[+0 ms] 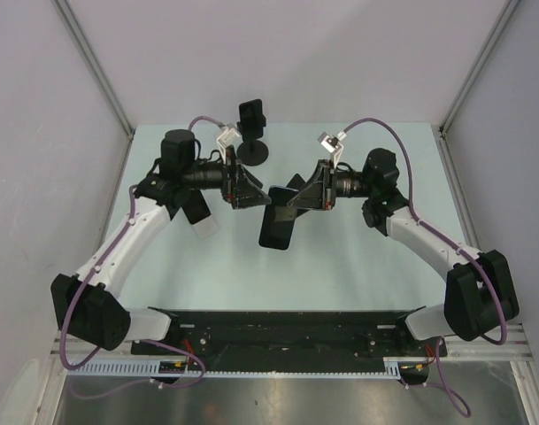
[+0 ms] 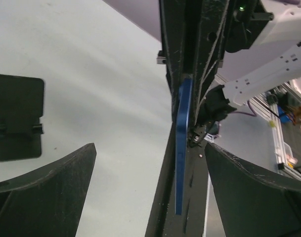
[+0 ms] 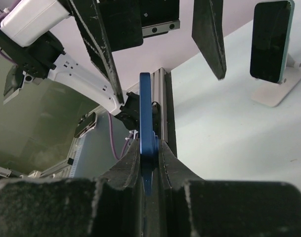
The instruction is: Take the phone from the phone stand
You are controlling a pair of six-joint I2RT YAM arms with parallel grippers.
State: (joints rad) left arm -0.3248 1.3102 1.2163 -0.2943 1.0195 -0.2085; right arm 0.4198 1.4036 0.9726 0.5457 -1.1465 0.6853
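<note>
The right end effector [image 3: 149, 150] is clamped narrow on the phone [image 3: 146, 108]. In the right wrist view the phone is a thin blue edge standing up from between the two dark pads at lower centre. Only this view shows the left arm's fingers [image 3: 103, 44] spread at the top of the frame, one on each side of the phone's upper end and not touching it. It also shows a second phone [image 3: 271, 39] upright on a white stand [image 3: 281, 86] at the upper right.

The left end effector [image 2: 150, 148] is wide open. The left wrist view has its two pads in the lower corners, with the blue edge of the phone and the right arm's dark fingers running up the middle between them. A black plate [image 2: 17, 116] with a hinge sits at mid-left of that frame.

The top view gives the layout that the wrist views lack. The phone hangs dark-faced at centre frame above the pale worktop [image 1: 340, 257], between the two wrists. The black stand [image 1: 254, 150] is at upper centre, apart from the phone.
</note>
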